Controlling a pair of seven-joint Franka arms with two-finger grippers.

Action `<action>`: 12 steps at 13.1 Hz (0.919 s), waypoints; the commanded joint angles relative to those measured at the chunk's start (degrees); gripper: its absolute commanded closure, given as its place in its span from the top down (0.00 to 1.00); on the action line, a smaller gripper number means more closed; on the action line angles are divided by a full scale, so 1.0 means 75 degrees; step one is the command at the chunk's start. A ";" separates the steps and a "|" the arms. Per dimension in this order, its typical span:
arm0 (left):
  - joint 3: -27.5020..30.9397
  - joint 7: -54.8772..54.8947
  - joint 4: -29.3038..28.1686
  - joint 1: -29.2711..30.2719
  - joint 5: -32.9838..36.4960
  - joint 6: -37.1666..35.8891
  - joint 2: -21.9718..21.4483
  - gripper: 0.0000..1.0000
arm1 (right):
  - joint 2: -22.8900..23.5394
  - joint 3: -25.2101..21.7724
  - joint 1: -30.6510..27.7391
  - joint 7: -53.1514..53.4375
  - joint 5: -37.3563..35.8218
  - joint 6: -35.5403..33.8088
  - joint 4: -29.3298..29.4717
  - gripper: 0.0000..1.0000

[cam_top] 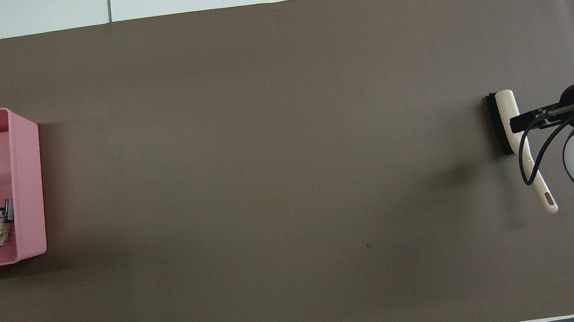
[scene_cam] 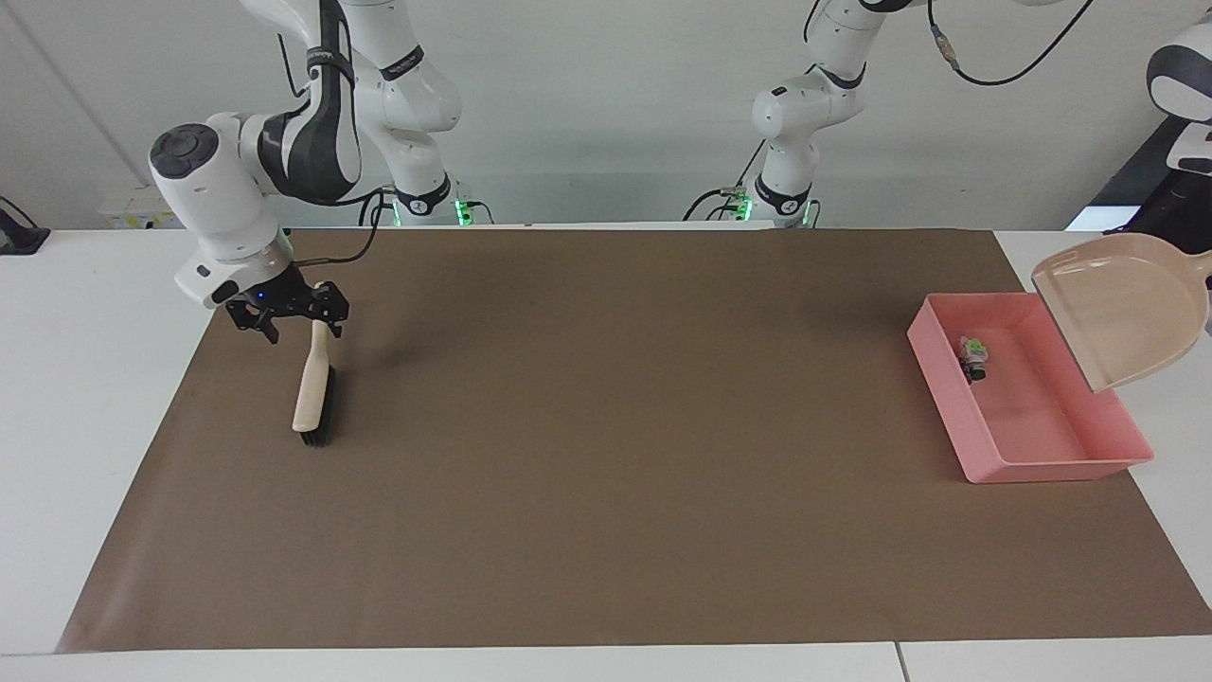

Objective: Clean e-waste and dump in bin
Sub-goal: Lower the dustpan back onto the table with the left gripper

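Brown mat [scene_cam: 606, 455], right tool [scene_cam: 289, 317] spread above brush [scene_cam: 312, 393] handle

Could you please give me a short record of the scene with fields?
e-waste: both pieces in the bin, toward its end nearer the robots
dustpan: empty, raised and tilted over the bin
brush: lying on the brown mat, toward the right arm's end
right gripper: open, well above the brush handle
left gripper: out of view, holding the dustpan
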 commanded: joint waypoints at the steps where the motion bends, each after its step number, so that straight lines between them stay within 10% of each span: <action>1: 0.0059 -0.0069 -0.0451 -0.0357 -0.1033 -0.0252 -0.0364 0.00 | 0.0216 0.0044 0.0218 0.0981 0.0010 -0.0998 0.1205 1.00; 6: 0.0059 -0.1222 -0.2942 -0.1655 -0.1635 0.0776 -0.1591 0.00 | 0.0309 0.0044 0.0395 0.1534 -0.0013 -0.3214 0.3479 1.00; 12: 0.0047 -0.4765 -0.4424 -0.4163 -0.1636 0.1223 -0.1701 0.00 | 0.0264 0.0021 0.0360 0.1523 -0.0013 -0.3685 0.3484 1.00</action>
